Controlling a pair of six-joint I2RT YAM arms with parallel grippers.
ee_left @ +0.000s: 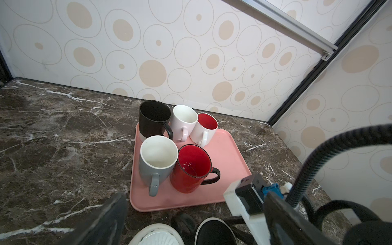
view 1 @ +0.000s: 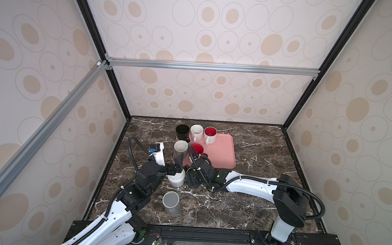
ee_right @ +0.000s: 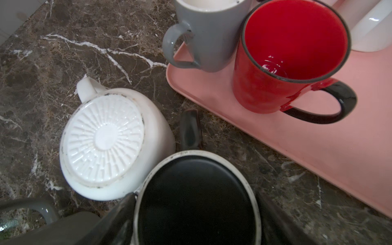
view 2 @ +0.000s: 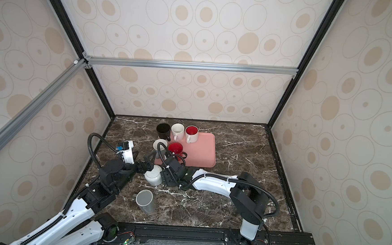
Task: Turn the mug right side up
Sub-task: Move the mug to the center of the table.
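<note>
A black mug (ee_right: 197, 201) stands upside down on the marble, its flat base with a pale ring facing up. My right gripper (ee_right: 196, 197) straddles it from above, one finger against each side (view 1: 192, 177). Touching it on the left is a white mug (ee_right: 106, 144) (view 1: 176, 179), also upside down, with its ribbed base up and its handle pointing away. My left gripper (view 1: 178, 165) (ee_left: 195, 198) hovers open over the white mug, holding nothing. In the left wrist view both bases, white (ee_left: 157, 235) and black (ee_left: 214, 232), show at the lower edge.
A pink tray (view 1: 223, 152) just behind the two mugs carries several upright mugs; the grey one (ee_right: 212, 42) and the red one (ee_right: 286, 63) stand nearest. Another grey mug (view 1: 171, 202) stands on the marble nearer the front. Patterned walls close in three sides.
</note>
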